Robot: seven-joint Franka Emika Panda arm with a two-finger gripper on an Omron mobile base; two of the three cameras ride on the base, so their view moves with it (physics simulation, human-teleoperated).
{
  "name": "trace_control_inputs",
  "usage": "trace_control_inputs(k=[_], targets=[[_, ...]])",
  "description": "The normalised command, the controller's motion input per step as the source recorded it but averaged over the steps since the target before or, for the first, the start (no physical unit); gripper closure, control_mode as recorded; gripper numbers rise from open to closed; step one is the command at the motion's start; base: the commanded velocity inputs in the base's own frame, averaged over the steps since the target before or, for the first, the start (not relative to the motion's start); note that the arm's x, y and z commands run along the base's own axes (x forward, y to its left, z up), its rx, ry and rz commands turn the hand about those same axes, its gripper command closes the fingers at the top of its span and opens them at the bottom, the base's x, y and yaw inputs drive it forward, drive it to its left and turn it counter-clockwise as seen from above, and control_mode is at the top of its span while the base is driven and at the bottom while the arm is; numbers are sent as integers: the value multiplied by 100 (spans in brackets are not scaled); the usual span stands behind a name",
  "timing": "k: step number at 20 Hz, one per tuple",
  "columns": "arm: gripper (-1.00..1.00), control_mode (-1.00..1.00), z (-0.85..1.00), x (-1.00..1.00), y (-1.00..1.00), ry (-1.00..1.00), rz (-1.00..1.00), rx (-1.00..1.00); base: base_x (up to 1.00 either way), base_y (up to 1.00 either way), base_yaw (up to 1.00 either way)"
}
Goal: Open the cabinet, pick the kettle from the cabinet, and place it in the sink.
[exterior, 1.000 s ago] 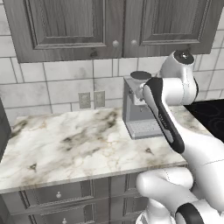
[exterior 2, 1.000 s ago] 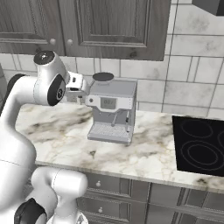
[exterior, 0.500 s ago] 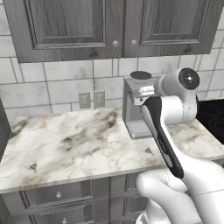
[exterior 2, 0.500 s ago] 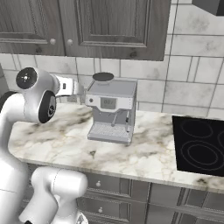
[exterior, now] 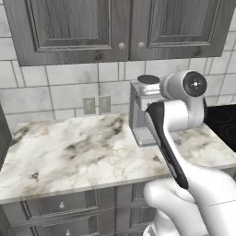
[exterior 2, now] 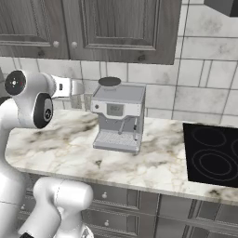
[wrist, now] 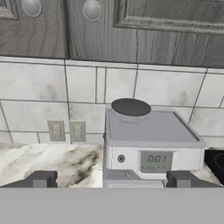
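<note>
A: Starting at the left, why is the marbled tabletop bare there?
B: Nothing to work on. The job sits above it: the cabinet hangs on the wall with both doors closed, its two round knobs side by side at the seam.

A: And the kettle?
B: It can't be seen; I judge it's behind those doors. The sink isn't anywhere here either.

A: Why is the hand held so low?
B: It's level with the coffee machine, facing the tiled wall, fingers spread wide with nothing between them. I'd say it's open ready for a knob, and must rise to reach one.

A: Further right?
B: The black cooktop, set flush in the tabletop and well apart from the hand.
</note>
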Motion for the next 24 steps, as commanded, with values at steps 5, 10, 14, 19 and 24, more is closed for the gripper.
trace_control_inputs(k=[5, 10, 14, 19, 24], targets=[[-100, -100, 40, 0, 2, -1, -2, 0, 0, 0, 0], [-100, -100, 39, 0, 1, 0, 0, 0, 0, 0, 0], [-100, -100, 37, -1, 0, 0, 0, 1, 0, 0, 0], [-100, -100, 32, 0, 0, 0, 0, 2, 0, 0, 0], [-100, -100, 28, 5, 3, 0, 0, 1, 0, 0, 0]])
